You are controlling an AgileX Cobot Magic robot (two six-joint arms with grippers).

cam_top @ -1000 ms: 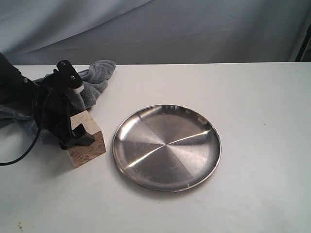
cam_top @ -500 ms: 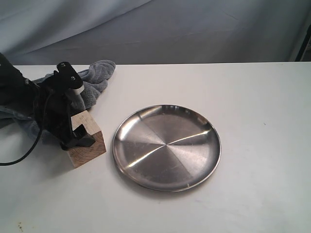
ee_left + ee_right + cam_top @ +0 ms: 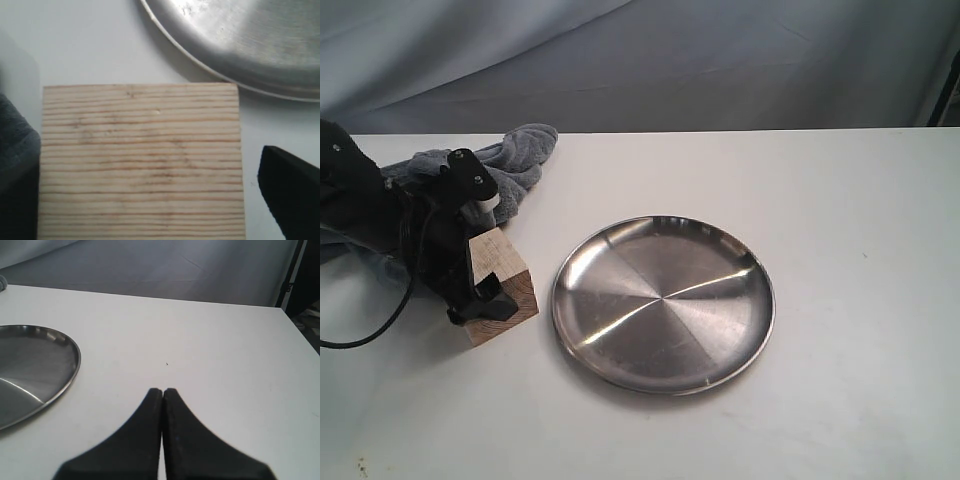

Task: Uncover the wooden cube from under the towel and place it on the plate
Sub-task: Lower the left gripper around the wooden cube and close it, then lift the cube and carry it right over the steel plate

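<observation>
- Bright, even light; the white tabletop [image 3: 860,300] looks nearly washed out.
- Glare streaks cross the plate [image 3: 663,303] toward 2 and 8 o'clock.
- Left wrist close-up is soft.

Table [image 3: 840,200]: towel [image 3: 520,160], wooden cube [image 3: 510,290], plate [image 3: 663,303]

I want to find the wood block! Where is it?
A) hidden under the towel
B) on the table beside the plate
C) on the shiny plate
B: the wooden cube sits uncovered on the table beside the plate, the towel behind it.
</observation>
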